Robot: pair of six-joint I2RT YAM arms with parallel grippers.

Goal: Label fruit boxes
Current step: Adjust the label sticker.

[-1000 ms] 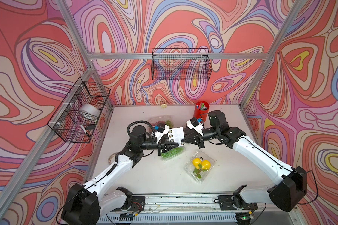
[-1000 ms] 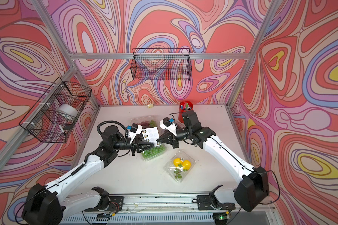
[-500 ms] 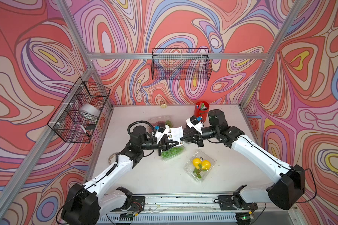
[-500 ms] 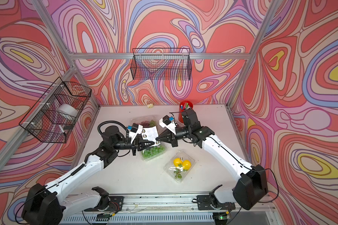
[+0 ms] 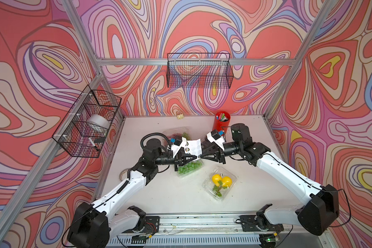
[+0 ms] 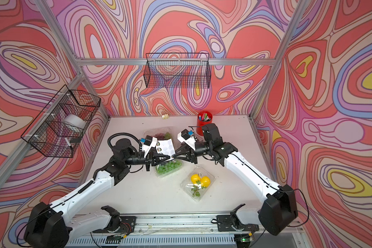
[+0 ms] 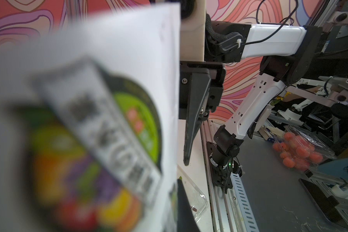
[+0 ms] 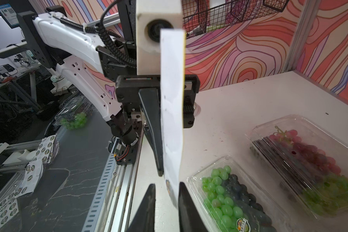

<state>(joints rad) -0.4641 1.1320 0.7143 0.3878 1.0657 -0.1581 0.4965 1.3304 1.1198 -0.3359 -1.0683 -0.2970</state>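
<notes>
Clamps sheet [image 5: 194, 147] tight in left hand [image 5: 193, 159]; straddles its edge with slightly parted right hand [image 5: 203, 156]; hovers well above green-grape box [image 5: 190, 169], lemon box [image 5: 220, 185] near right hand; best to pinch one sticker [image 7: 92, 140] by its rim, peel slowly, keep sheet taut.

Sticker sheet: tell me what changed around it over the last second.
The left gripper closed on the sticker sheet. The right gripper, which had it pinched, has parted its fingers, with the sheet still between them. The green-grape box and the lemon box stayed put.
</notes>
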